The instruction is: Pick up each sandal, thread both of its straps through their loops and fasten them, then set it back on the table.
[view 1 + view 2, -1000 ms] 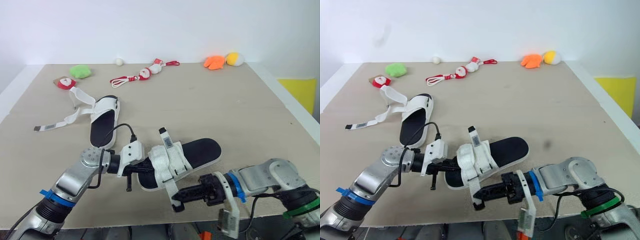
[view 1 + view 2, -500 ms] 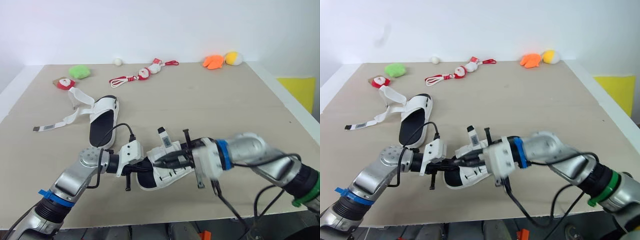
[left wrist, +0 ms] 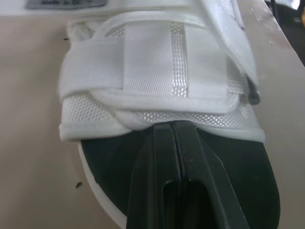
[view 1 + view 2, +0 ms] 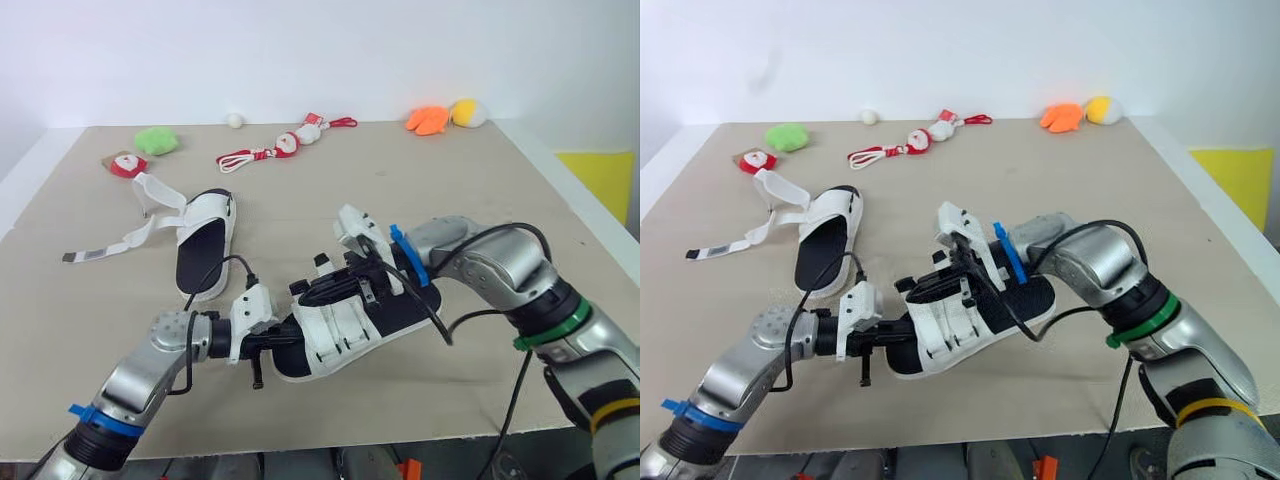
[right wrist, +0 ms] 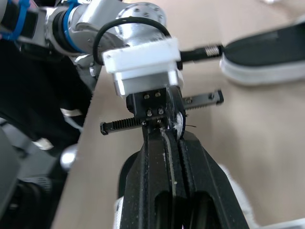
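A white sandal (image 4: 340, 328) with a black insole lies at the table's front centre. My left gripper (image 4: 283, 338) is shut over its near end; in the left wrist view the black fingers (image 3: 174, 171) are above the insole just below the two closed-looking straps (image 3: 157, 71). My right gripper (image 4: 303, 289) reaches across the top of the straps from the right, fingers (image 5: 164, 157) pressed together, with a sliver of white strap at their tips. A strap end with a dark label (image 4: 321, 261) sticks up beside them. The second sandal (image 4: 205, 240) lies at the left, its long strap (image 4: 110, 245) loose on the table.
Small toys sit along the back edge: a green one (image 4: 155, 142), two red-and-white Santa figures (image 4: 125, 165) (image 4: 290, 146) with a cord, a white ball (image 4: 235, 121), orange (image 4: 430, 122) and yellow (image 4: 467, 115) plush. A yellow object (image 4: 605, 180) lies beyond the right edge.
My right arm swung up from the front edge, passed over the sandal and now reaches across its straps from the far right. The left gripper stayed in place.
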